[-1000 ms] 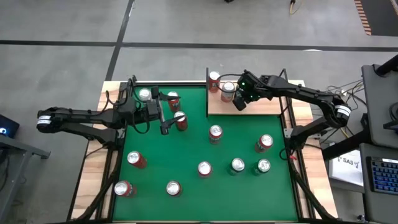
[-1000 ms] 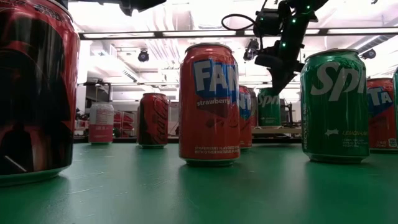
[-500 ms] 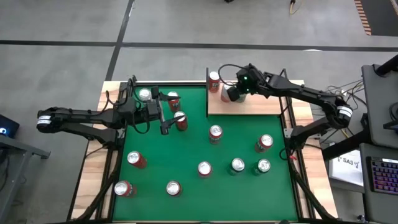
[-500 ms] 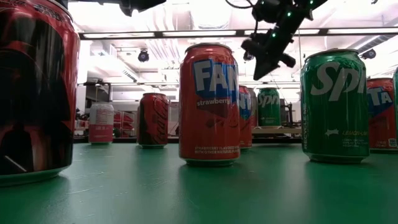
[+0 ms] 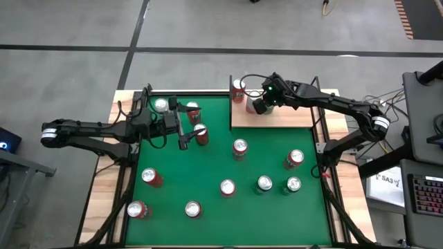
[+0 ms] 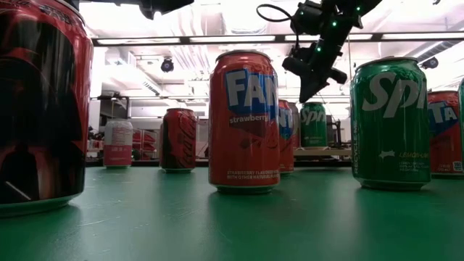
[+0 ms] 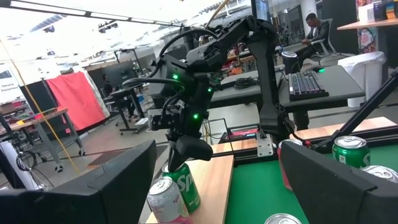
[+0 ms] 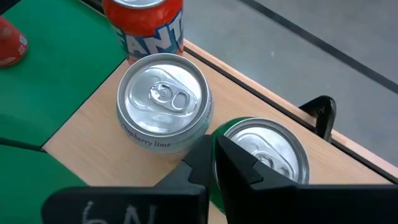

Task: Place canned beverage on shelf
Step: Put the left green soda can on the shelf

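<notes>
Green felt tabletop (image 5: 214, 166) fills the middle of the high view, with pale wooden edge strips (image 5: 104, 187) down its sides and grey concrete floor (image 5: 208, 28) around it. Room behind in the low view: bright ceiling strip lights (image 6: 181, 40); the left wrist view shows desks, a keyboard (image 7: 305, 84) and a seated person (image 7: 314, 31) far off at upper right.

The shelf (image 5: 277, 117), a flat pale wood board edged with thin black rods, lies at upper centre-right of the high view, long axis running left-right across the frame.

On it, three cans stand upright, long axes vertical, tops up: green Sprite can (image 8: 264, 155), pale pink raspberry-lime can (image 8: 165, 102) just beside it, red Fanta can (image 8: 146, 22) at the shelf's upper-left corner.

My right pincer (image 8: 214, 155) hangs over the green can, fingers pressed together, holding nothing.

My left pincer (image 5: 183, 131) sits at centre-left of the high view, fingers spread wide, empty, next to a red can (image 5: 201, 133) on the felt.

Other red and green cans are scattered across the lower felt.
</notes>
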`<act>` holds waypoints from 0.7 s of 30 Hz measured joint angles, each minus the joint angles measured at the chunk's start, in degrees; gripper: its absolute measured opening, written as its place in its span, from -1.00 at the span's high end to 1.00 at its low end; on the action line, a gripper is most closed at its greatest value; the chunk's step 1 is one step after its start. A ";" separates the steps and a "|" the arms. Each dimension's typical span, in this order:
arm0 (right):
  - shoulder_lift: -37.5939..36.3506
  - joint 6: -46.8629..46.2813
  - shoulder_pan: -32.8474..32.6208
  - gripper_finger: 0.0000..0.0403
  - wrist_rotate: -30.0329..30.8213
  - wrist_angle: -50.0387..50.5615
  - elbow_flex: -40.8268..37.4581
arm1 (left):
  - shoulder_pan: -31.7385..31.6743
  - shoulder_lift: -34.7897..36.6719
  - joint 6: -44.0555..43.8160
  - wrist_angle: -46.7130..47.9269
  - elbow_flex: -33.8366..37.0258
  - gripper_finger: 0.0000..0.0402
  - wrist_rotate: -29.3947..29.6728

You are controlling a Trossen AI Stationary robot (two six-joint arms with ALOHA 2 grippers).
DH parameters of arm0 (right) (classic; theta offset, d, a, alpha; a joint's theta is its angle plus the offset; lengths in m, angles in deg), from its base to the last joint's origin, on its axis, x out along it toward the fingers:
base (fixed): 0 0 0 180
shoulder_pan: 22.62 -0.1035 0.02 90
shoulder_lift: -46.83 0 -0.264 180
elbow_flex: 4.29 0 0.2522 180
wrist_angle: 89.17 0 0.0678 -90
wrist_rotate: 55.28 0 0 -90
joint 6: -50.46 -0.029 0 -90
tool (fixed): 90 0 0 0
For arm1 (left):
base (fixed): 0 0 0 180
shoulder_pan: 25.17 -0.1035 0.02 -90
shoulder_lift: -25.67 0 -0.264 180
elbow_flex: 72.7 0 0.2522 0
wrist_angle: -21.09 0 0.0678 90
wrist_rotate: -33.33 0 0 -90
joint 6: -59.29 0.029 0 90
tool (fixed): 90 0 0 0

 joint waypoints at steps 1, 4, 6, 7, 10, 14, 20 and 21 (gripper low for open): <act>0.00 -0.03 0.00 0.94 0.00 0.04 0.00 | 0.01 0.00 0.01 0.01 0.00 -0.63 0.00; -0.02 -0.07 0.00 0.94 -0.01 0.17 0.00 | 0.01 0.00 0.01 0.01 0.00 -0.63 0.00; -0.02 -0.46 0.00 0.94 -0.02 0.21 0.00 | 0.00 0.00 0.02 0.01 0.00 -0.63 0.00; -0.04 -0.92 0.00 0.94 -0.02 0.29 0.00 | 0.00 0.00 0.02 0.01 0.00 -0.63 0.00; -0.04 -1.46 0.00 0.94 -0.05 1.61 -0.01 | 0.00 0.00 0.02 0.01 0.00 -0.63 0.00; -0.10 -1.51 0.00 0.94 0.04 2.55 -0.04 | 0.00 0.00 0.01 0.01 0.00 -0.63 0.00; -0.11 -1.51 0.00 0.94 0.07 2.66 -0.04 | 0.00 0.00 0.02 0.01 0.00 -0.63 0.00; -0.11 -1.51 0.00 0.94 0.07 2.62 -0.04 | 0.00 0.00 0.00 0.01 0.00 -0.63 0.00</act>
